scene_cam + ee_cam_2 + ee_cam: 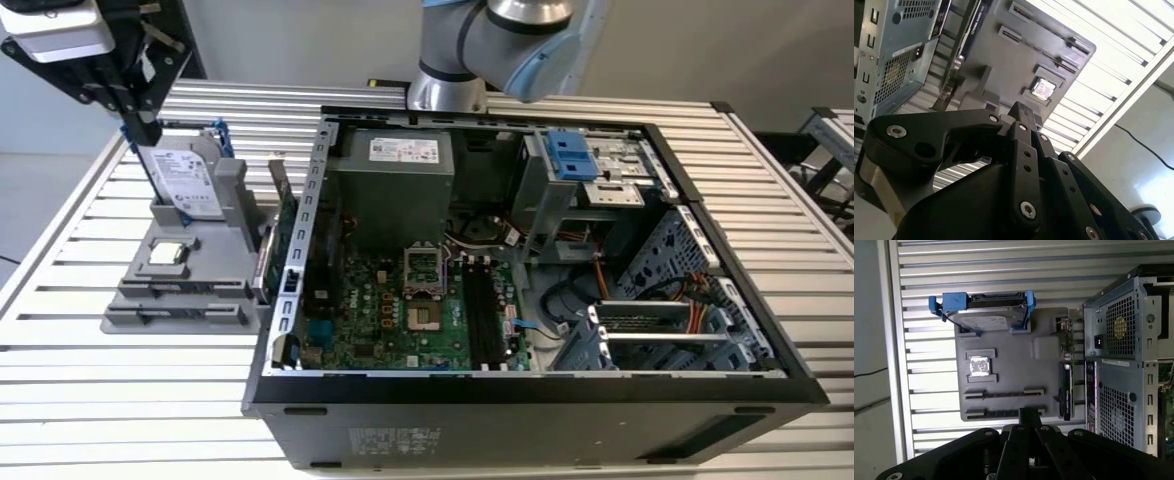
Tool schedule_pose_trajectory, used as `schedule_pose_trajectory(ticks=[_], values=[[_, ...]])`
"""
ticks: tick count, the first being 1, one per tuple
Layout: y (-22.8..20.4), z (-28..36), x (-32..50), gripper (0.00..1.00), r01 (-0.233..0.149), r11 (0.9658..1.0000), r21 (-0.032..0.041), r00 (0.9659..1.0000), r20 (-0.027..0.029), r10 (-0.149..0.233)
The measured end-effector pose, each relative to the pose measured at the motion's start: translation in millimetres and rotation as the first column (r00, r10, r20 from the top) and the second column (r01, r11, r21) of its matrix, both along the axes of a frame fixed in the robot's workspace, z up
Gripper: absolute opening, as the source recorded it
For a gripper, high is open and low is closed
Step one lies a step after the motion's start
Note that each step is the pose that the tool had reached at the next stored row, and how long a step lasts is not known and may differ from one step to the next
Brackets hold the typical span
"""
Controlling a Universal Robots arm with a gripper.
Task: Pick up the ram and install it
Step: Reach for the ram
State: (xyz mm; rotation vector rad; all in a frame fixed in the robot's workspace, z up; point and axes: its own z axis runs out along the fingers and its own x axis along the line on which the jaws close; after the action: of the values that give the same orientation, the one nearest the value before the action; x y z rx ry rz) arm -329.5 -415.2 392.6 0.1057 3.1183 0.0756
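Exterior view: pincer [139, 128], hold indiscernible

Soft, even light falls from overhead onto the ribbed silver metal table [120, 400], and its slats catch it as pale bands. Inside the open black computer case [534, 415] the green motherboard [400, 310] sits dimmer, with shadow pooled below the walls on the exterior view's right. In the second wrist view the slats wash out to near-white glare, while the black gripper [1021, 110] shows dark and underlit. In the first wrist view the flat grey plastic parts tray [1004, 360] is evenly lit, with only faint shadow.
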Motion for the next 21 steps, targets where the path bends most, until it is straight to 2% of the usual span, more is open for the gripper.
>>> schedule_pose_trajectory(ticks=[5, 10, 14, 18, 21], values=[[-0.4, 0.0, -8.8, 0.0, -0.003, 1.0, 0.0, 1.0, 0.0, 0.003], [-0.4, 0.0, -15.2, 0.0, -0.034, 0.9994, 0.0, 0.9994, 0.0, 0.034], [-0.4, 0.0, -17.8, 0.0, -0.074, 0.9973, 0.0, 0.9973, 0.0, 0.074], [-0.4, 0.0, -21.2, 0.0, -0.112, 0.9937, 0.0, 0.9937, 0.0, 0.112], [-0.4, 0.0, -21.7, 0.0, -0.117, 0.9932, 0.0, 0.9932, 0.0, 0.117]])
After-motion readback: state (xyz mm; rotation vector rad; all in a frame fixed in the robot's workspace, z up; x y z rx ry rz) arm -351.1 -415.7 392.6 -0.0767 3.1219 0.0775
